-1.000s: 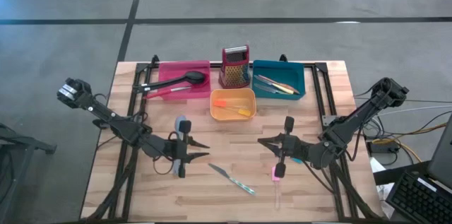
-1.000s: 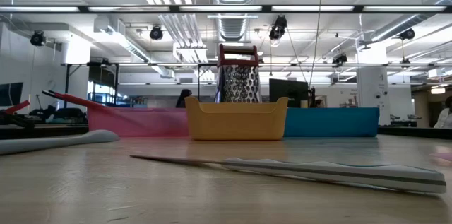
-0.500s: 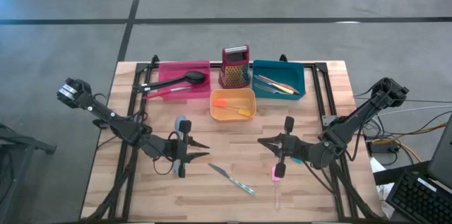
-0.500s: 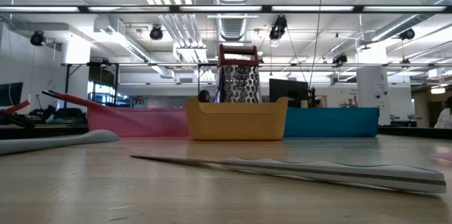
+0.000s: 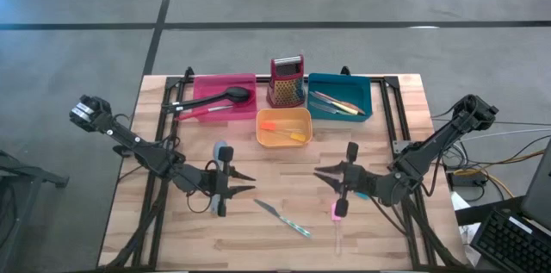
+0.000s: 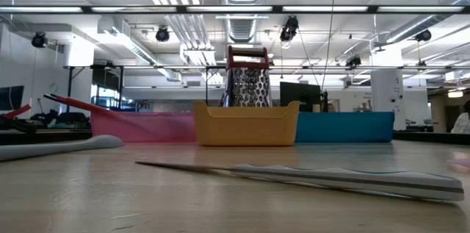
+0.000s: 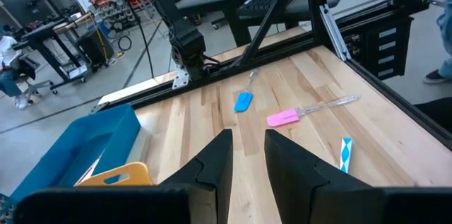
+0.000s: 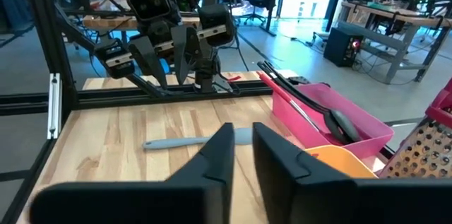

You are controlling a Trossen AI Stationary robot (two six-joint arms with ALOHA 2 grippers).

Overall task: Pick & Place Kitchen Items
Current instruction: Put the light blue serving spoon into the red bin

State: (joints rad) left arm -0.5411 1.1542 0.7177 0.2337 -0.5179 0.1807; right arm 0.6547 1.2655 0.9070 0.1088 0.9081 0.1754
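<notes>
Both grippers hover above the table's near half, holding nothing. My left gripper (image 5: 250, 183) (image 7: 247, 136) is open and points toward the right edge. My right gripper (image 5: 317, 172) (image 8: 242, 128) is open by a narrow gap and points toward the left edge. Between them a slim knife (image 5: 282, 219) (image 6: 330, 178) with a striped handle lies flat. A pink spatula (image 5: 337, 212) (image 7: 284, 118) with a clear handle lies under my right arm, a small blue piece (image 7: 244, 101) just beyond it. A grey-blue spatula (image 5: 222, 152) (image 8: 191, 141) lies flat by my left gripper.
At the far side stand a pink tray (image 5: 207, 88) with a black spoon (image 5: 231, 95), an orange tray (image 5: 283, 139) with small orange pieces, a teal tray (image 5: 366, 101) with slim utensils, and a red box grater (image 5: 287, 81). Black frame rails run along both table sides.
My right gripper's fingers have parted a little; both arms have stayed in place and nothing on the table has moved.
</notes>
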